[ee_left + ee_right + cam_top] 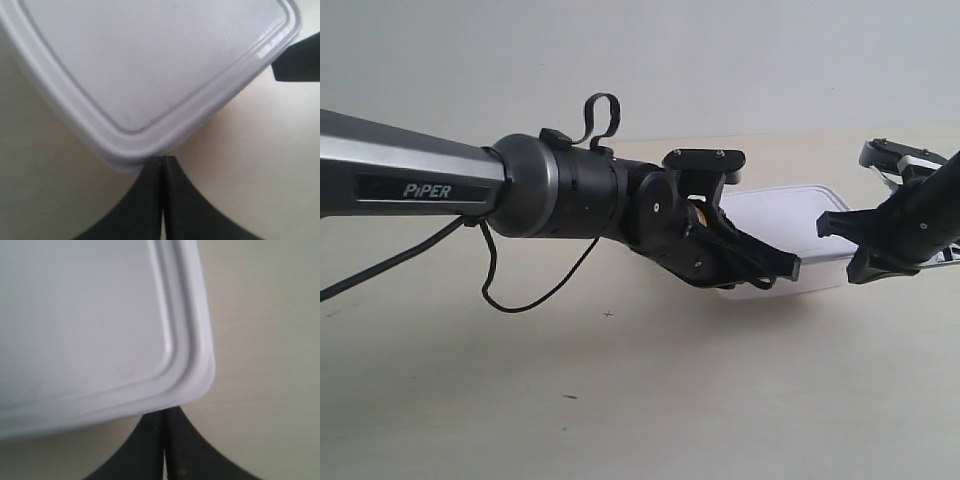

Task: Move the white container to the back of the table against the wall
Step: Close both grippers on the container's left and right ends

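Observation:
The white container (782, 214) lies flat on the beige table (620, 400), lid on, a little short of the pale wall (640, 60). The gripper (788, 268) of the arm at the exterior view's left rests against the box's near side. In the left wrist view, the left gripper (161, 159) is shut, with its tips touching a rounded corner of the container (150, 65). The gripper (845, 248) of the arm at the exterior view's right sits at the box's right end. The right gripper (164, 412) is shut too, its tips at the edge of another corner of the container (90, 325).
A black cable (510, 290) hangs from the arm at the exterior view's left, close above the tabletop. A strip of bare table lies between the box and the wall. The other gripper's black finger (299, 59) shows beyond the box in the left wrist view.

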Motion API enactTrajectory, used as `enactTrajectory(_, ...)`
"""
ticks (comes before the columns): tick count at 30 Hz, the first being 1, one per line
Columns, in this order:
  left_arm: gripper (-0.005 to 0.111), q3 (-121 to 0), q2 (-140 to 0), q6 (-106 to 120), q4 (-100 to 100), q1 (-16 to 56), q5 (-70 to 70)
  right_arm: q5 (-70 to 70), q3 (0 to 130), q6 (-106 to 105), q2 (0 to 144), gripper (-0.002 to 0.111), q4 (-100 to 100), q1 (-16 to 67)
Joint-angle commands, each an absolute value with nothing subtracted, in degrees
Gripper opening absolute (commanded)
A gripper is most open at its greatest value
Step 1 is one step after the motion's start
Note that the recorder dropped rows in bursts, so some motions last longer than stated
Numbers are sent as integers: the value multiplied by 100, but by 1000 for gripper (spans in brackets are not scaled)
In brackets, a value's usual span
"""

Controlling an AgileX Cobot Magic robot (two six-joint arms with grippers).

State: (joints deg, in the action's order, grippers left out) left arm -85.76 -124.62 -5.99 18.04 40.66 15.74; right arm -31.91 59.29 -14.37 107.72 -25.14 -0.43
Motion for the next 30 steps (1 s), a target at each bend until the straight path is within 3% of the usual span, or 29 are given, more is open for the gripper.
enactTrajectory(1, 0, -8923, -12664, -623, 1544, 4050, 1500, -3176, 6194, -1567, 10952, 0, -2705, -69)
enactTrajectory(11, 0, -9965, -13304, -637, 1363, 3709, 1857, -3090, 6805, -1656, 11150, 0, -2812, -69)
enactTrajectory(30, 0, -10573, -13717, -776, 1001, 3463, 1786, -2861, 7203, -1657, 11634, 0, -3005, -69)
